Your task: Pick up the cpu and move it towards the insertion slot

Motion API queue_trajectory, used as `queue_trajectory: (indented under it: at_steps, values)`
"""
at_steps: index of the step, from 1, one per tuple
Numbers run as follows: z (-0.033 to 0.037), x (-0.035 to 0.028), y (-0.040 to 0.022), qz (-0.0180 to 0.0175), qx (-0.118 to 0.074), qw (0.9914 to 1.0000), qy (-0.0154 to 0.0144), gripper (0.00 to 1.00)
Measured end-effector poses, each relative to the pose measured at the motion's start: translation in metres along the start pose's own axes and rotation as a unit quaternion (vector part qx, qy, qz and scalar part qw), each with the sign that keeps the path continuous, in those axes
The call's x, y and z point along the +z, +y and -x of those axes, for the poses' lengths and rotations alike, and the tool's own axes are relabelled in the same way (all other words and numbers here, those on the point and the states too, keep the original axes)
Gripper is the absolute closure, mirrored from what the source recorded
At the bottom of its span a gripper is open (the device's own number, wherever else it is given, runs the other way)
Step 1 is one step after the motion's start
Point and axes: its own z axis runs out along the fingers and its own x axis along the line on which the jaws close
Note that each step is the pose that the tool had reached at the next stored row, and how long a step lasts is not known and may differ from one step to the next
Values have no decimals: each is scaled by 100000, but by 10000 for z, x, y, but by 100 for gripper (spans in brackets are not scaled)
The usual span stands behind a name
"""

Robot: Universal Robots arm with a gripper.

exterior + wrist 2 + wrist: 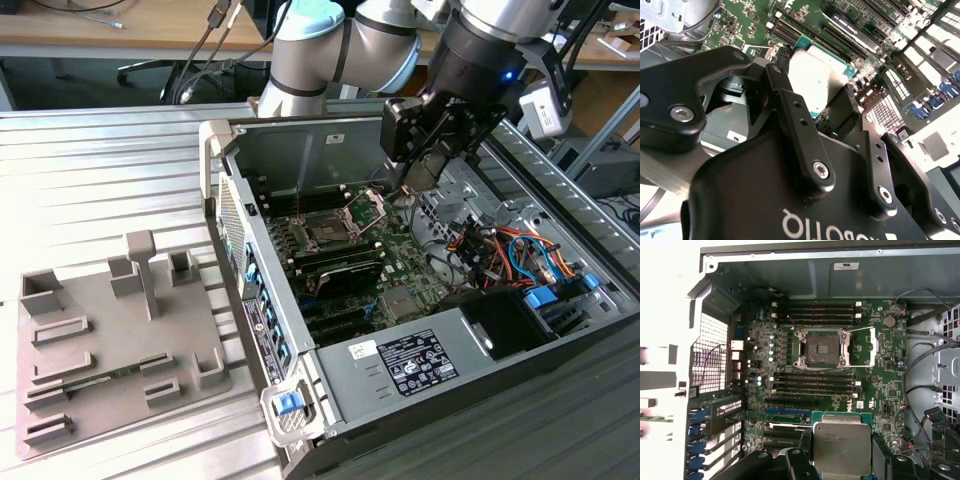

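Small print, too fine to read, on white label [415, 362] atop grey cover [345, 392]; likewise on cpu [842, 442]; upside-down white lettering on gripper [812, 82].

Silvery cpu [842, 447] with green edging, dark insertion slot [821, 347] framed in silver, black fingers [840, 112].

Your arm [345, 45] reaches in from the far side, elbow bent, wrist pointing down (slightly tilted). The end effector [425, 165] has its fingers [790, 107] closed on the cpu [841, 447], held aloft.
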Motion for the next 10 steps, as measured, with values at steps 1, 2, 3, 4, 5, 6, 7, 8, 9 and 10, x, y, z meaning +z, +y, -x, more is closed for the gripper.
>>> queue_trajectory:
  at_steps: [1,2,3,4,5,6,7,8,9,10]
  values:
    - [1,2,1,2,0,100000,-1,45]
    - [2,4,2,0,1,100000,0,45]
    - [3,7,2,1,-2,100000,1,45]
    - [4,9,3,2,0,100000,0,45]
    - [5,11,4,2,0,100000,-1,45]
    - [6,12,4,4,1,100000,-1,45]
    - [7,13,4,0,-2,100000,1,45]
    - [7,15,4,1,0,100000,0,45]
    - [8,17,4,0,0,100000,1,45]
    - [9,18,4,-3,1,100000,2,45]
